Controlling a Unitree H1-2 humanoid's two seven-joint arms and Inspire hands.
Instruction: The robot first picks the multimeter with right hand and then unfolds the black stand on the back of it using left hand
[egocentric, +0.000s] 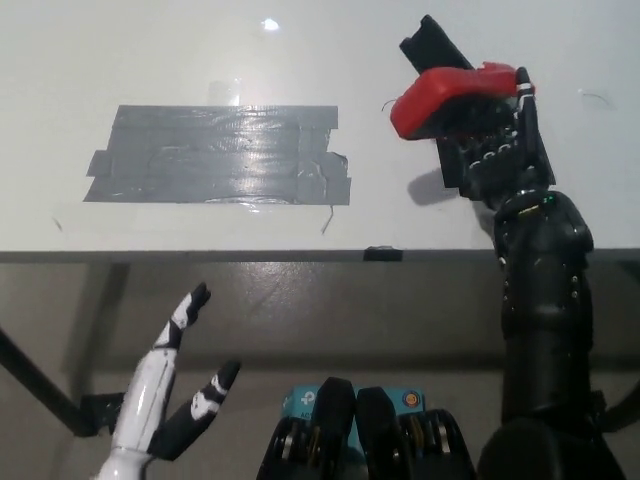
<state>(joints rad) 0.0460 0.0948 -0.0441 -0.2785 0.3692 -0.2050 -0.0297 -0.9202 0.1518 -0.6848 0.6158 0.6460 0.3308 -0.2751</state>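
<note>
My black right hand (495, 150) is shut on the red multimeter (445, 95), holding it lifted above the white table (200, 60) at the upper right. The multimeter is tipped so its red edge faces the camera, and its black stand (432, 45) sticks out at the top left end. A shadow of it lies on the table just below. My white left hand (165, 405) is at the lower left, below the table's front edge, open with fingers spread and nothing in it.
A wide patch of grey tape (220, 155) is stuck on the table left of centre. The table's front edge (300, 256) runs across the middle, with a small black clip (381, 252) on it. Below is grey floor.
</note>
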